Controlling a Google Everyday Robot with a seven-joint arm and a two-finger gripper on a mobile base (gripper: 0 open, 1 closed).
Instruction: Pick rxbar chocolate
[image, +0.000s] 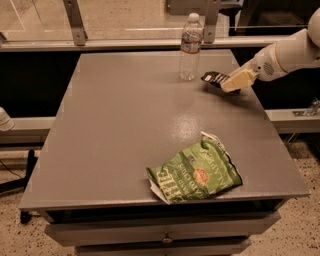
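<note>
The rxbar chocolate (214, 77), a small flat black bar with white lettering, is at the far right of the grey table (125, 125), just right of the water bottle. My gripper (235, 80) comes in from the right on a white arm and is shut on the bar's right end. The bar sticks out to the left of the fingers and sits tilted, slightly above the tabletop, with a shadow under it.
A clear plastic water bottle (190, 47) stands upright at the back, close to the left of the bar. A big green chip bag (195, 172) lies near the table's front edge. A railing runs behind the table.
</note>
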